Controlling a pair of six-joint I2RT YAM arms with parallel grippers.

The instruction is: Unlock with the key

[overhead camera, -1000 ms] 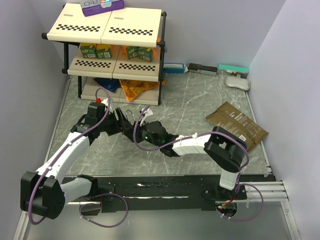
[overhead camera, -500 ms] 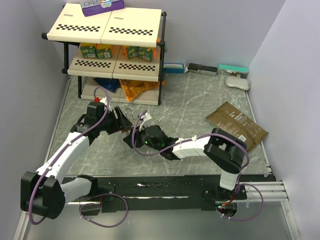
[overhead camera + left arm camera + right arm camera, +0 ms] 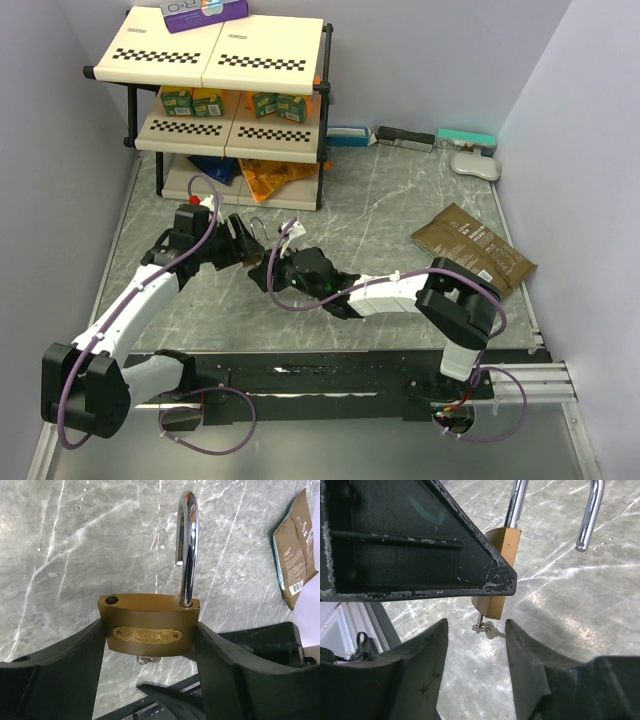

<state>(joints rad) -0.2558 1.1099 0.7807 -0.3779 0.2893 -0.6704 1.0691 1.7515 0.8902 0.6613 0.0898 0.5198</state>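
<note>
Left wrist view: the key [image 3: 148,659] is mostly hidden under the brass padlock [image 3: 150,630] — only a sliver of ring shows; the nameplate lettering [image 3: 147,634] is too small to read. Right wrist view: one of the left fingers [image 3: 410,540] covers most of the padlock, its shackle [image 3: 589,515] cut off at the top edge.

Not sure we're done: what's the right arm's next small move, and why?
Probably close the right gripper on the key again. Its jaws stand open either side of the key, which sits in the bottom of the padlock, though one end of the shackle is out of its hole, so the lock looks open already.
</note>
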